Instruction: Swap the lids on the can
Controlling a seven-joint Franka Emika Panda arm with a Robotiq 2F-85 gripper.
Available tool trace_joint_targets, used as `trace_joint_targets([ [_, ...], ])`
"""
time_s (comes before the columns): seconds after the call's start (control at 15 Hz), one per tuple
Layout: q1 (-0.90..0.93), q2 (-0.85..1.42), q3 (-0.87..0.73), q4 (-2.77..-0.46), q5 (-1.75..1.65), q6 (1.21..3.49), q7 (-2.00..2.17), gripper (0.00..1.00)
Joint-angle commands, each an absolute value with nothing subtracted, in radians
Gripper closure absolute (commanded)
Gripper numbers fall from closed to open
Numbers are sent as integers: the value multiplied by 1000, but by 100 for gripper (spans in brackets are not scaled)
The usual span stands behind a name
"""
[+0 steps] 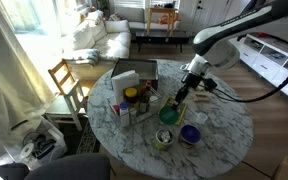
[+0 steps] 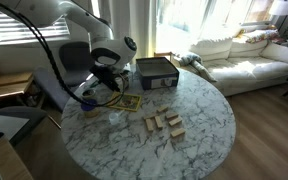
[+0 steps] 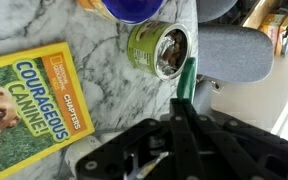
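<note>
My gripper (image 1: 180,97) is shut on the bright green lid (image 1: 171,113) and holds it on edge above the marble table. In the wrist view the green lid (image 3: 187,72) sticks out edge-on between the closed fingers (image 3: 185,100). The open can (image 3: 160,50) with a green label stands just beyond it, without a lid; it also shows in an exterior view (image 1: 162,138). The blue-purple lid (image 1: 191,133) lies on an orange container next to the can, and its edge shows at the top of the wrist view (image 3: 134,8). In an exterior view (image 2: 106,76) the lids show.
A yellow "Courageous Canine" book (image 3: 34,100) lies beside the can. Jars and boxes (image 1: 132,95) stand on the table's far side. A black box (image 2: 156,72) and wooden blocks (image 2: 164,123) are on the round table (image 2: 209,125). A grey chair (image 3: 232,55) is at the table's edge.
</note>
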State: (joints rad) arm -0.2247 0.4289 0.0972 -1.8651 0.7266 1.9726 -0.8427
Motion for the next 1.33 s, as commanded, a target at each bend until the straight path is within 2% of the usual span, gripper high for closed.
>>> trace_joint_targets([
  [0.0, -212, 442, 70, -1851, 752, 1959, -841, 99],
  [0.53, -248, 552, -26, -1804, 776, 2091, -761, 99],
  [1.27, -235, 604, -34, -1823, 695, 2290, -588, 99],
])
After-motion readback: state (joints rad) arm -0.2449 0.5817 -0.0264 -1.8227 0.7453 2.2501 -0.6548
